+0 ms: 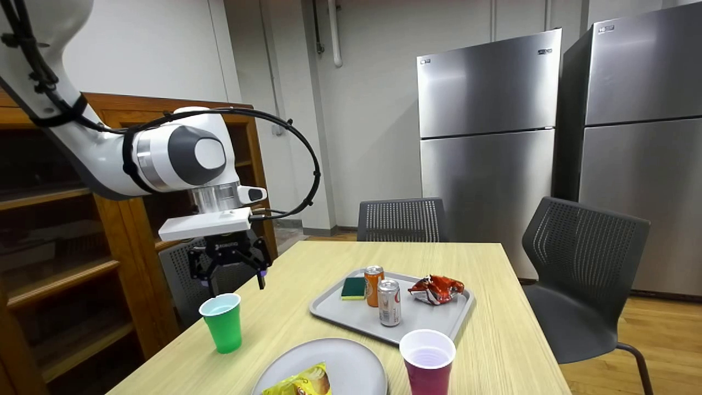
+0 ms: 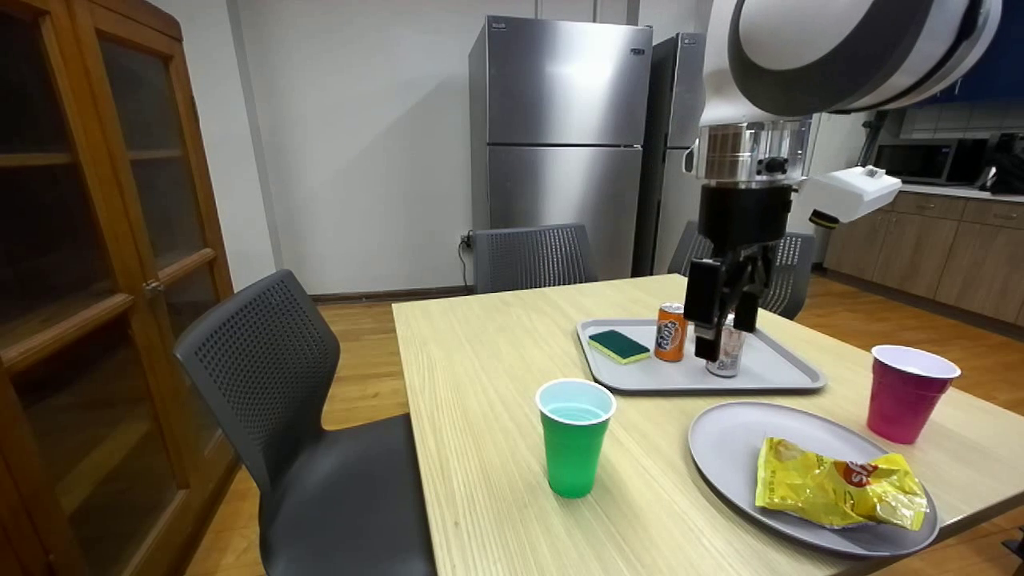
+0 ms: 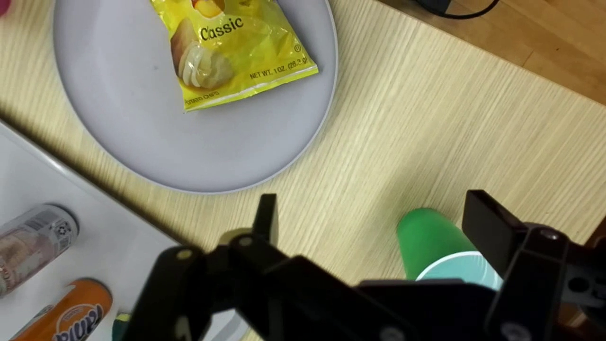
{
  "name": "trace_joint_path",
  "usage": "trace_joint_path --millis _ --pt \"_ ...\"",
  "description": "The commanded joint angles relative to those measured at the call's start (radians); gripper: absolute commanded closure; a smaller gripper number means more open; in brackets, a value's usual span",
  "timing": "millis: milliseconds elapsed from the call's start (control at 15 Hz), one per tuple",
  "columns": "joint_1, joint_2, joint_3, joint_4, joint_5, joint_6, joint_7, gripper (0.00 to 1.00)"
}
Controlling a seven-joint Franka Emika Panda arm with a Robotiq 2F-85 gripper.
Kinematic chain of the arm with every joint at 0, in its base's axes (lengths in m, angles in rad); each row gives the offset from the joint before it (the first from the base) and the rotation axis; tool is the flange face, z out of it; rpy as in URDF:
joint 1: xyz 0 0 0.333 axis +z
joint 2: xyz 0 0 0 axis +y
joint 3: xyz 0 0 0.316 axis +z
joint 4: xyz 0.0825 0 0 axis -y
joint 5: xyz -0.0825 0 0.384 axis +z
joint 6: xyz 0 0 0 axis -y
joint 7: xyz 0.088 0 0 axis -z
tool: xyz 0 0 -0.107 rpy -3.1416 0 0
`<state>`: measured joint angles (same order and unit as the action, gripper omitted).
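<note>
My gripper [image 1: 237, 283] points down, open and empty, above the table; its fingers are spread wide in the wrist view [image 3: 376, 210]. It is nearest to a green cup [image 1: 224, 327], which stands upright with a pale blue inside. In the wrist view the green cup [image 3: 426, 239] shows between the fingers, nearer the right one, its rim partly hidden by the gripper. A yellow chip bag [image 2: 840, 484] lies on a grey round plate [image 2: 724, 428]. A magenta cup [image 2: 908, 400] stands upright beside the plate.
A grey tray [image 1: 343, 319] holds an orange can [image 1: 373, 291], a silver can [image 1: 390, 307], a green-yellow sponge [image 1: 354, 287] and a crumpled red bag [image 1: 437, 289]. Dark chairs [image 2: 272, 384] surround the wooden table [image 2: 480, 352]. A wooden cabinet [image 2: 96, 320] and refrigerators [image 1: 488, 153] stand behind.
</note>
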<state>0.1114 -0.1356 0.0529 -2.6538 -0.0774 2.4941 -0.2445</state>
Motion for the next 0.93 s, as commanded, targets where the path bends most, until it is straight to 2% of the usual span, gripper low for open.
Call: trace_joint_path --millis 0,800,867 --pt "-0.004 0.001 0.005 0.001 0.001 -0.001 -0.001 0.00" --pt "-0.004 0.006 0.006 0.001 0.001 -0.001 -0.001 0.00" --pt "-0.005 0.000 -0.002 -0.006 0.009 0.000 -0.030 0.00"
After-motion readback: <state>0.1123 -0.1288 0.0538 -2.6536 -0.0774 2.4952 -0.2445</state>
